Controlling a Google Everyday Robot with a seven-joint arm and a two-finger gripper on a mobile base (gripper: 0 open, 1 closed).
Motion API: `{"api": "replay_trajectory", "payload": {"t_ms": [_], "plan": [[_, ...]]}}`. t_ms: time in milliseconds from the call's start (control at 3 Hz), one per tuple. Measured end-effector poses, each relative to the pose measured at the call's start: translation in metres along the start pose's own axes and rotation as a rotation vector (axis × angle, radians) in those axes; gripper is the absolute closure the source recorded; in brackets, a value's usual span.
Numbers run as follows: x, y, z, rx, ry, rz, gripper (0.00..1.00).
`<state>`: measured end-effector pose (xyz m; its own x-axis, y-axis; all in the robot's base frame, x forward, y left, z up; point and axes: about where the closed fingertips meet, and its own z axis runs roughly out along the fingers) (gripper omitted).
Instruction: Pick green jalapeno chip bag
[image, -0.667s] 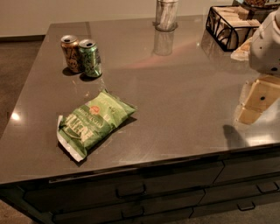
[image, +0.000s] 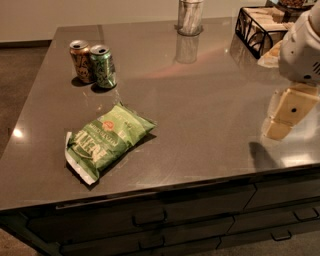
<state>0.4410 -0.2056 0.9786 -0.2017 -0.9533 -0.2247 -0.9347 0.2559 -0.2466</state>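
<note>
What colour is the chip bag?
The chip bag is light green with white lettering, in the camera view; the gripper hangs far right.

Desk (image: 210, 95): dark glossy top fills most of the frame; drawers (image: 150, 220) run along the lower edge.
Green jalapeno chip bag (image: 107, 140): lies flat, lower left of centre, set diagonally near the front edge.
Cans: brown can (image: 81, 61) and green can (image: 103, 66) stand side by side, upper left.
Metal cup (image: 190, 16): top centre.
Wire basket (image: 260, 27): upper right.
Pincer (image: 286, 114): beige, at the right edge under the white arm (image: 302, 50), well apart from the bag.
</note>
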Motion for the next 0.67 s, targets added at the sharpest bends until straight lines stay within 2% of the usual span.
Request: {"api": "replay_trajectory", "payload": {"t_ms": [667], "plan": [[-0.080,0.003,0.023,-0.056,-0.137,-0.136,0.00]]}}
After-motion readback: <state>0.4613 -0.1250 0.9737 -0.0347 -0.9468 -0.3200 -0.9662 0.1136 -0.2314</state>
